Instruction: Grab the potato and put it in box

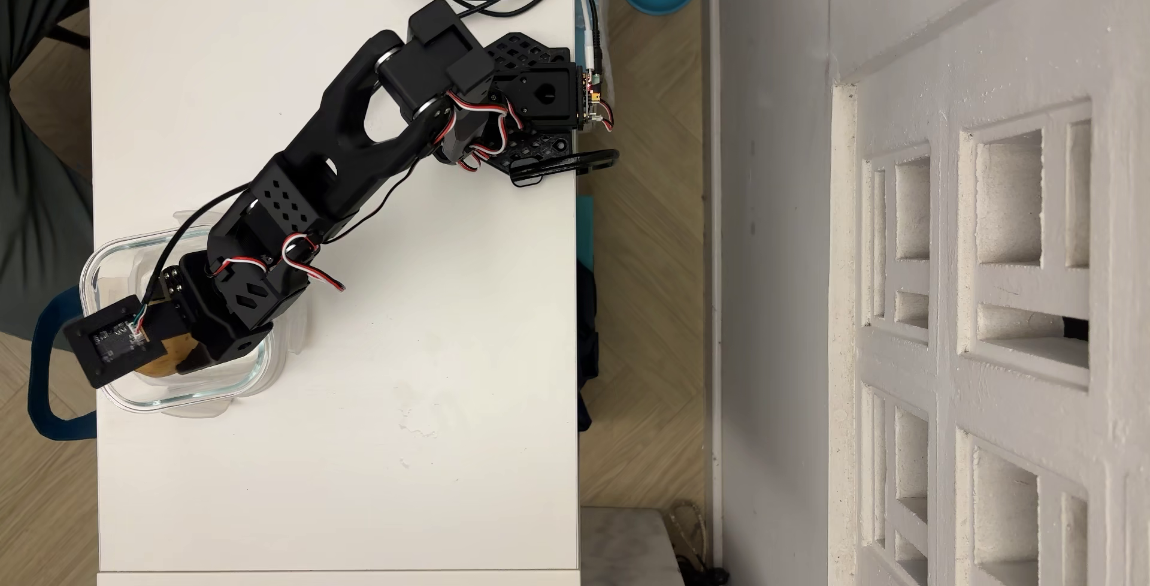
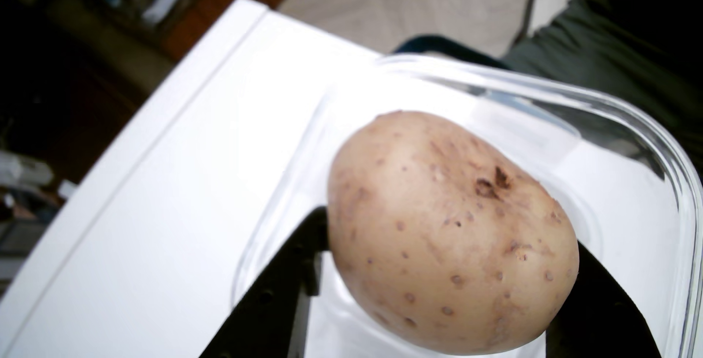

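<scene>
Wrist view: potato [image 2: 450,232] pinched between the black jaws, hanging over the glass box [image 2: 646,145], inside its rim. Overhead view agrees: gripper [image 1: 171,359] over the box [image 1: 249,384] at the white worktop's left edge. For a clean release, I'd lower first, then spread the jaws slowly, so the potato doesn't knock the glass.

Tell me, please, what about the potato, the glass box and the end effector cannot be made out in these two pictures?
- Overhead view: the potato is mostly hidden by the wrist camera mount and end effector.
- Wrist view: whether the potato touches the floor of the box; the fingertips are hidden behind it.
- Wrist view: the box's near side is cut off.
</scene>
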Controlling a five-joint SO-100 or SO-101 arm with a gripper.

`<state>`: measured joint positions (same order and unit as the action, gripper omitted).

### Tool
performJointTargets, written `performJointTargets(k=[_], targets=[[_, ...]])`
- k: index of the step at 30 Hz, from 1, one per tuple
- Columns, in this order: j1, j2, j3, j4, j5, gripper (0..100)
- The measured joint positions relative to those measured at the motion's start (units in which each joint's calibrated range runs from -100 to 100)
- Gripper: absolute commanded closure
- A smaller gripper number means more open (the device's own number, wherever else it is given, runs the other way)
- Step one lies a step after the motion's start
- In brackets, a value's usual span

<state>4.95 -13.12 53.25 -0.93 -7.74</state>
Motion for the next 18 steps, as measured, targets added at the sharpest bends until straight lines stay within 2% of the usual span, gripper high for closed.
performJointTargets(k=[2,10,18], targets=[[0.0,0.5,0.0,0.0,0.2,95],[0.0,0.6,0.0,0.0,3.4,79],[0.8,0.6,1.4,0.0,5.6,75]])
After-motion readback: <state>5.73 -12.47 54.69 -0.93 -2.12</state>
